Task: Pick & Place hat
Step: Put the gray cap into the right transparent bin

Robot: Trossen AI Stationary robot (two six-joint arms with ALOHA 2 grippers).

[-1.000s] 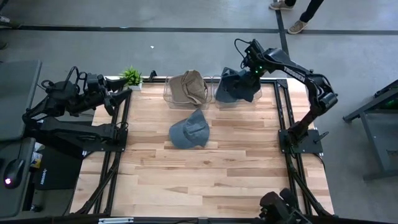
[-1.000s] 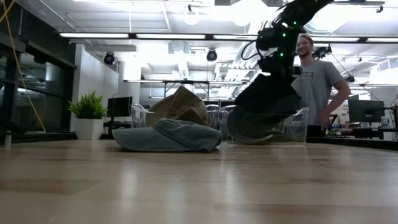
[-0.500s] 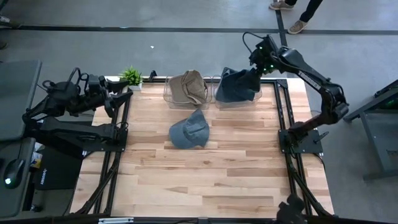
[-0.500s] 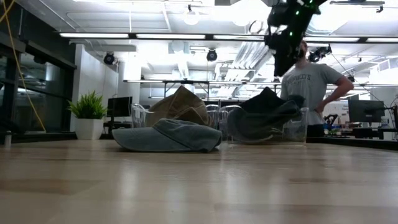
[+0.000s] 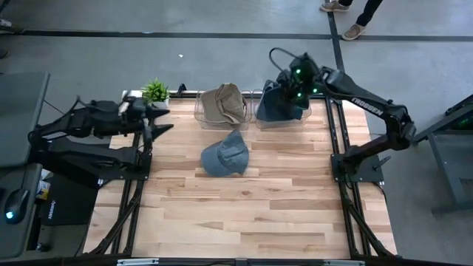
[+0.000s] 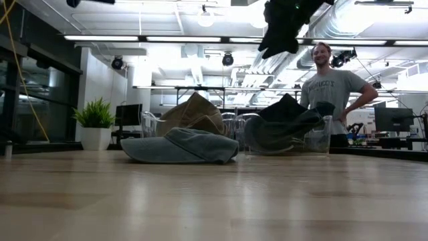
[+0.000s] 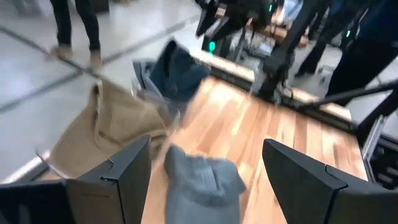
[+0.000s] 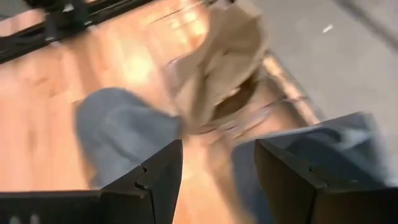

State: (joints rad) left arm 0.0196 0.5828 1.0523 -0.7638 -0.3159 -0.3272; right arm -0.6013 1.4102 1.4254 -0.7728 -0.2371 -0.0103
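Lying flat on the wooden table (image 5: 222,214), the blue-grey cap (image 5: 225,154) ran its long axis from near-left toward the far bins. Behind it, the tan hat (image 5: 224,103) filled one clear bin (image 5: 199,114) and the dark blue hat (image 5: 279,103) its neighbour. Both the right gripper (image 5: 288,83), above that hat, and the left gripper (image 5: 159,122), at the table's left edge near the potted plant (image 5: 156,91), were parted and empty.

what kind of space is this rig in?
Likely an open lab or workshop: exposed ceiling ducts, strip lights, a bare concrete floor, and a person standing behind the wooden table.
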